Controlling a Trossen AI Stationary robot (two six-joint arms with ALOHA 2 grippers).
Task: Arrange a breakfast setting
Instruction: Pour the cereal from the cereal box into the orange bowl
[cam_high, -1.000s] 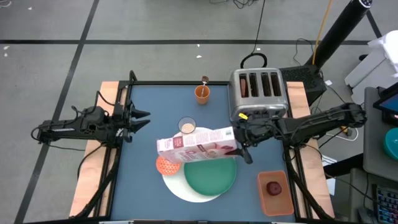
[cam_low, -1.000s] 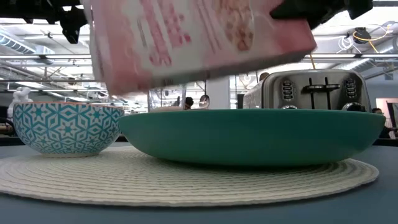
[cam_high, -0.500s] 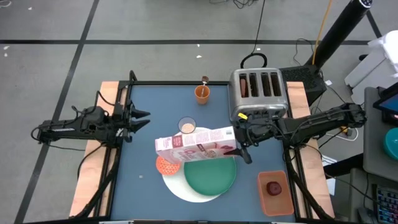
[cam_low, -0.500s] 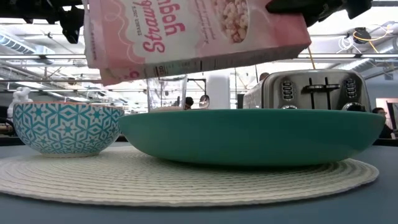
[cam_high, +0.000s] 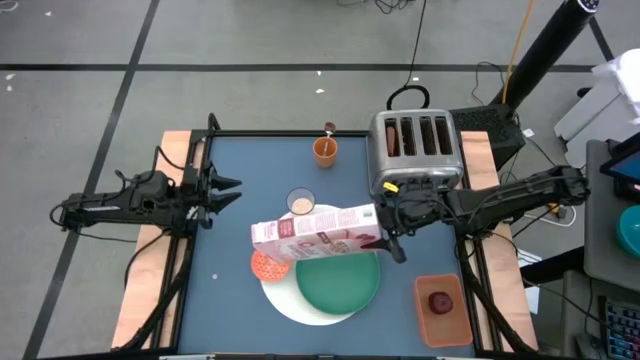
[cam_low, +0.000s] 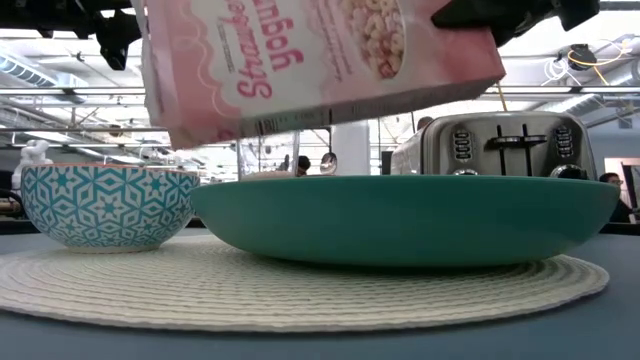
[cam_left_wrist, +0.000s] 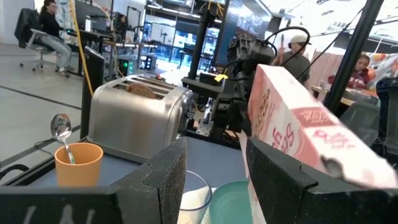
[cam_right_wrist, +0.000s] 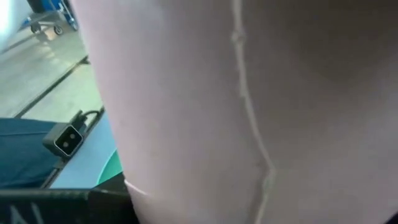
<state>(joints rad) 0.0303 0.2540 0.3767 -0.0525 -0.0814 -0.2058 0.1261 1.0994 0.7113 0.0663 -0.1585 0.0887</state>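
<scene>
My right gripper (cam_high: 381, 229) is shut on the pink cereal box (cam_high: 315, 232), which hangs nearly level over the green plate (cam_high: 338, 280) and the small bowl (cam_high: 267, 266). Both stand on the round white mat (cam_high: 300, 305). In the low view the box (cam_low: 320, 60) slants above the bowl (cam_low: 105, 205). The glass of milk (cam_high: 300, 201) stands behind the mat. A spoon (cam_left_wrist: 60, 127) sticks up out of an orange cup (cam_high: 325, 150). My left gripper (cam_high: 228, 190) waits open at the table's left edge. My right gripper holds the cereal box by its right end (cam_high: 368, 225), pinched between the two fingers, one of which (cam_high: 393, 248) shows on the near side. The fingers come level from the table's right, along the box. The box is lifted clear, its free end lower, over the bowl.
The silver toaster (cam_high: 415, 150) stands at the far right, just behind my right arm. An orange tray (cam_high: 441, 322) with a dark red fruit (cam_high: 440, 301) sits at the near right. Bare blue table (cam_high: 230, 290) lies left of the mat.
The cereal box has rocked in my right gripper's hold. Its free left end rose and then dipped again toward the bowl, while the held end stayed put.
</scene>
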